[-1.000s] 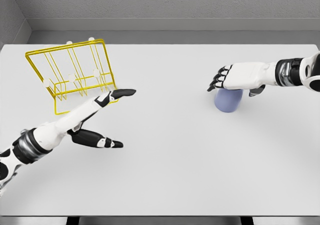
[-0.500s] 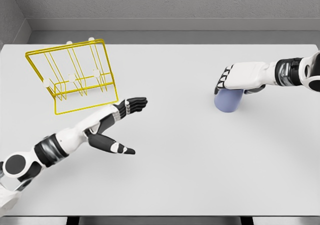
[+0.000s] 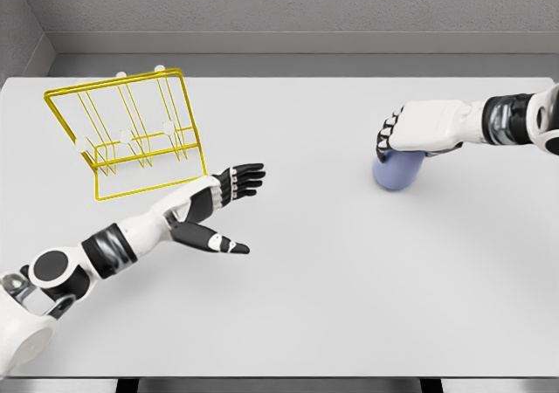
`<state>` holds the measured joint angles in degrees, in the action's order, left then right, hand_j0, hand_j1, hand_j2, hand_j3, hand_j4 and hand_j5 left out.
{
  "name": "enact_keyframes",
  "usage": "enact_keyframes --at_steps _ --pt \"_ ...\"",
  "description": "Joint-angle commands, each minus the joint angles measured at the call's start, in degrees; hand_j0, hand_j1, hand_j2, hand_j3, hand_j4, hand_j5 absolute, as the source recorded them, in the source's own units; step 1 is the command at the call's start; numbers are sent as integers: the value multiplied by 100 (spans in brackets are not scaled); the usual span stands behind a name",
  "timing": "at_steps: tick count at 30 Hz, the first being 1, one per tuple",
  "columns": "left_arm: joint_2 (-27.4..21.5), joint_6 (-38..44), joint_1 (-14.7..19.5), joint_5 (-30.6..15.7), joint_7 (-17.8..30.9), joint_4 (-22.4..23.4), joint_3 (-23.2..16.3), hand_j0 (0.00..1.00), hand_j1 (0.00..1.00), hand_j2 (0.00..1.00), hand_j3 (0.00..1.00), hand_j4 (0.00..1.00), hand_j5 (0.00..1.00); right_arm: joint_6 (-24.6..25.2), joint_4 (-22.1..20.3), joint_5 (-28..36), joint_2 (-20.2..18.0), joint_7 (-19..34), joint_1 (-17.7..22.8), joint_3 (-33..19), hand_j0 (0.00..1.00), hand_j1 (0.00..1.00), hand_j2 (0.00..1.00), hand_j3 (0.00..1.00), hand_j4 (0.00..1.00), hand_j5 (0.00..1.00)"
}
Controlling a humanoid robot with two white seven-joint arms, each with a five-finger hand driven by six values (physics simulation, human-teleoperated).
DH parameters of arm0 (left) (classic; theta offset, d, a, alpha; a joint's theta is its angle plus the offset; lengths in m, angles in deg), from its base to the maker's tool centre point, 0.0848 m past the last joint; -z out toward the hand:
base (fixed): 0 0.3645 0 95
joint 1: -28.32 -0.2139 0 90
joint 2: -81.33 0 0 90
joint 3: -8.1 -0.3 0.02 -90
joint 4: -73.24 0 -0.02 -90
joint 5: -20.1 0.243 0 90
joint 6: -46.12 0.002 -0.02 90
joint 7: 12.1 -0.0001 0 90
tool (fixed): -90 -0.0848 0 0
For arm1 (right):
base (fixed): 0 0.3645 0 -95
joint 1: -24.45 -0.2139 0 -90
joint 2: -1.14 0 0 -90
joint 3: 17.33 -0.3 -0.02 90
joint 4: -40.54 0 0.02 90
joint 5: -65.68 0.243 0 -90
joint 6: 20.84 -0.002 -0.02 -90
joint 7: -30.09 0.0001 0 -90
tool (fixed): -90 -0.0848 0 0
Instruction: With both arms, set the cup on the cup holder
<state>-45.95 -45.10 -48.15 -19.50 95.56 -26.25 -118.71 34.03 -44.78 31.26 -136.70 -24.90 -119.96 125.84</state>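
Since half a second ago, left hand (image 3: 214, 211) has shifted right, palm up, fingers spread, holding nothing. Right hand (image 3: 417, 129) curls over cup (image 3: 397, 170), now tipped as if lifting. Step: pickup. Next, probably carry cup across to the waiting left hand; rack (image 3: 127, 131) sits just behind it.

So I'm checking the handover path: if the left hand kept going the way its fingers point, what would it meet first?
Nothing nearby, it seems: the left hand points right and slightly up over bare table. The cup under the right hand lies roughly on that line, though depth is unclear.
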Motion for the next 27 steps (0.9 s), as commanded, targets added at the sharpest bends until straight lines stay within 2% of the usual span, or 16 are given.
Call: enact_keyframes --at_steps 1,4,8,9,14,20,27 --pt "54 140 0 -65 9 149 -2 100 100 100 100 100 100 13 -318 23 -199 -2 0 -17 61 61 61 61 61 61" --pt "98 96 9 -56 18 281 -81 100 100 100 100 100 100 13 -828 14 -410 -2 35 -17 61 61 61 61 61 61" --pt "98 78 9 -30 18 290 -81 100 100 100 100 100 100 13 -1505 -3 -462 -2 53 -8 61 61 61 61 61 61" --pt "98 78 9 -21 18 290 -81 100 100 100 100 100 100 13 -1566 -12 -471 -2 53 -8 61 61 61 61 61 61" --pt "98 78 35 -30 9 325 -72 100 100 100 100 100 100 13 -1584 -320 -375 -2 44 18 61 61 61 61 61 61" --pt "274 148 97 -47 -334 325 -72 100 100 100 100 100 100 13 -1593 -320 30 -2 44 123 61 61 61 61 61 61" --pt "353 148 141 -83 -360 430 -63 100 100 100 100 100 100 13 -1593 -311 469 -2 53 159 61 61 61 61 61 61"
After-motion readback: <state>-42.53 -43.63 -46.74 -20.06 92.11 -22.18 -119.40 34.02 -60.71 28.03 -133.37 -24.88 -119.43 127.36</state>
